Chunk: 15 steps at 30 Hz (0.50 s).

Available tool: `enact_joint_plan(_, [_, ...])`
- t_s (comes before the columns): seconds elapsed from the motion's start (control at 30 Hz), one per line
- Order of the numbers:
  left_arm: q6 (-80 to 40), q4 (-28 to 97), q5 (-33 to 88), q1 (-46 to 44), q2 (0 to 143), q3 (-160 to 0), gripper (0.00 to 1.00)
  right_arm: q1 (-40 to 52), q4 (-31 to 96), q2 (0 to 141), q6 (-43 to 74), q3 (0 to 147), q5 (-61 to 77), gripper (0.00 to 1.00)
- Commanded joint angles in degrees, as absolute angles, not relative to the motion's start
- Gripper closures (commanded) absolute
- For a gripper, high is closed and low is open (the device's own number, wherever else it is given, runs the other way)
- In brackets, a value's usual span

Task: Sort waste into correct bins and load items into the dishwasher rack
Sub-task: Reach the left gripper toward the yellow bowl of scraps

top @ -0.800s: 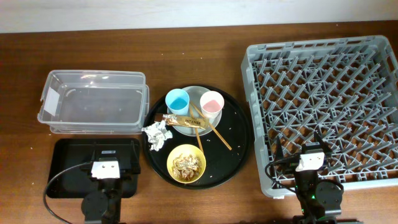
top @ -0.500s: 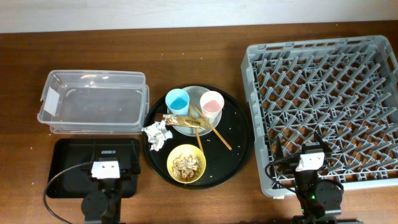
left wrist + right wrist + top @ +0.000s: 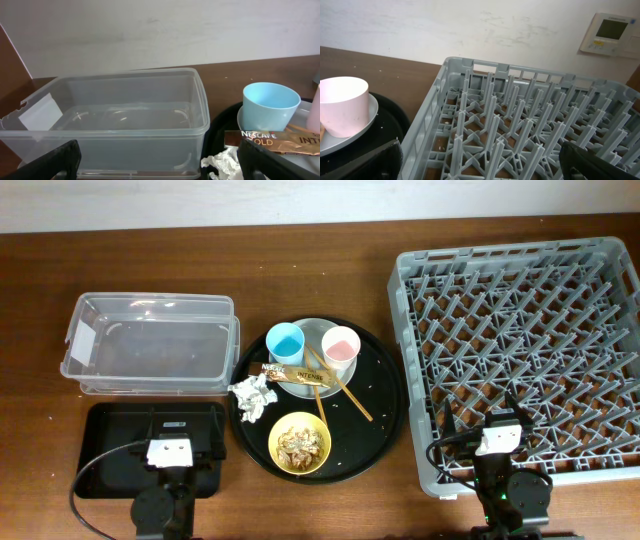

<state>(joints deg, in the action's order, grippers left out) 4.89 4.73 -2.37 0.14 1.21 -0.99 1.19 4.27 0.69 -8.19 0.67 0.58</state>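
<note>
The counter point(image 3: 300, 240) is dark brown wood grain. The grey dishwasher rack point(image 3: 500, 252) shows a lattice of pegs. The tub point(image 3: 150, 302) is clear, with a white label point(image 3: 84, 340). The shallow tray point(image 3: 110, 420) and the round tray point(image 3: 380, 415) are black. One cup point(image 3: 285, 342) is blue and the other cup point(image 3: 340, 345) is pink, on a pale grey-green plate point(image 3: 313, 330). The yellow bowl point(image 3: 272, 444) holds beige-brown scraps point(image 3: 300, 444). The napkin point(image 3: 252, 396) is white, the wrapper point(image 3: 298, 375) is brown with pale lettering, and the chopsticks point(image 3: 345, 392) are tan.
</note>
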Motion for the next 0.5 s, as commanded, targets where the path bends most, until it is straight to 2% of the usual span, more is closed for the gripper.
enact_joint_plan(0.0, [4.1, 4.8, 0.4, 0.4, 0.6, -0.5, 0.01, 1.0, 4.5, 0.4, -8.3, 0.3, 0.9, 0.02])
enact_joint_plan(0.1, [2.1, 6.1, 8.7, 0.4, 0.6, -1.8, 0.01, 1.0, 4.5, 0.4, -8.3, 0.3, 0.9, 0.02])
enact_joint_plan(0.17, [-5.7, 12.3, 9.4, 0.4, 0.6, -7.2, 0.01, 1.0, 4.5, 0.4, -8.3, 0.3, 0.9, 0.02])
enact_joint_plan(0.27, [-6.3, 23.3, 9.5, 0.4, 1.8, -20.4, 0.01, 1.0, 4.5, 0.4, -8.3, 0.3, 0.9, 0.02])
enact_joint_plan(0.37, [-7.7, 33.6, 10.9, 0.4, 12.2, -35.5, 0.01, 1.0, 4.5, 0.4, -8.3, 0.3, 0.9, 0.02])
enact_joint_plan(0.43, [-7.7, 43.5, 14.4, 0.4, 25.4, -44.8, 0.01, 1.0, 4.5, 0.4, -8.3, 0.3, 0.9, 0.02])
enact_joint_plan(0.47, [-7.7, 52.5, 16.7, 0.4, 36.9, -52.5, 0.01, 1.0, 4.5, 0.4, -8.3, 0.3, 0.9, 0.02])
